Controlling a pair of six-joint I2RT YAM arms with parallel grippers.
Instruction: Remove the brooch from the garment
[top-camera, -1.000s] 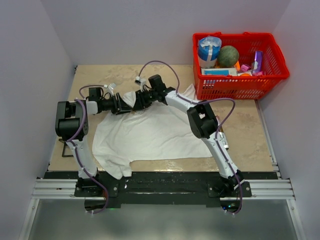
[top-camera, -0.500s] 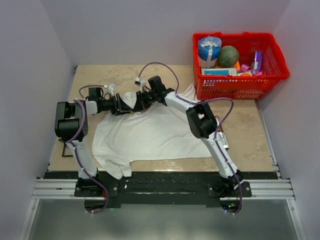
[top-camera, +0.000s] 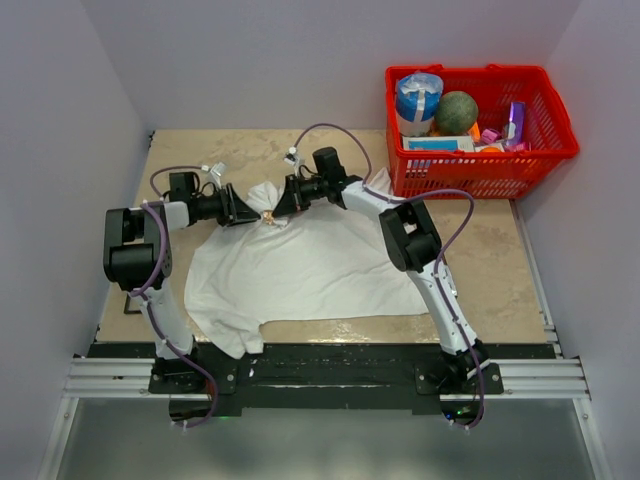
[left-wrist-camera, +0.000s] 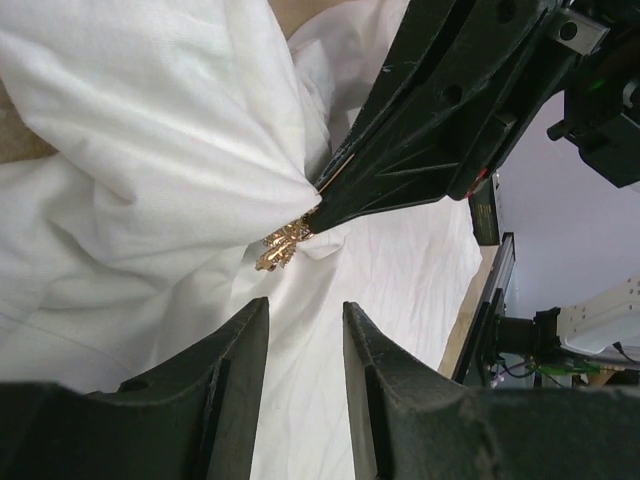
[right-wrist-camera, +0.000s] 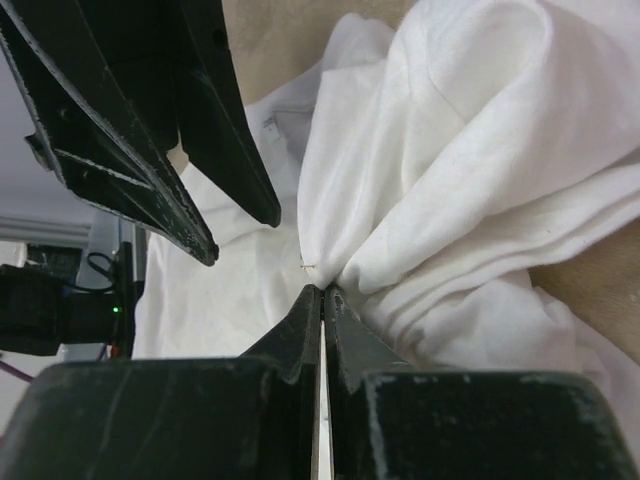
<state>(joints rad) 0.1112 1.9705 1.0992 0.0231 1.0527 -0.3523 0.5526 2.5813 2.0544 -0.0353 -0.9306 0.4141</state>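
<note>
**Right jaws pinching the shirt into a peak so the star hangs clear for the left**

I am holding the right gripper (right-wrist-camera: 322, 292) fully closed on a fold of the garment (top-camera: 320, 265) at the shirt's far-left part. The pinch is drawing the cloth into a tight peak above the table (top-camera: 480, 250). The brooch (left-wrist-camera: 283, 247) is hanging just under those closed tips and touching them, on the side facing my other arm. I cannot tell whether the tips are also catching the pin's back.

The rest of the shirt is lying spread toward the near edge. I judge its weight is acting as the anchor that a pull on the pin will work against.

The left gripper (left-wrist-camera: 303, 308) is pointing in from the left, directly opposite the right one. Its jaws are standing at a middling gap with nothing between them. The brooch is sitting just beyond its tips, in line with that gap, so I am lined up to take it.

The next move calls for a short advance and a close on the star alone. The pin is tiny and cloth is bunching all around it, so a mistaken bite on fabric is the main risk.
</note>
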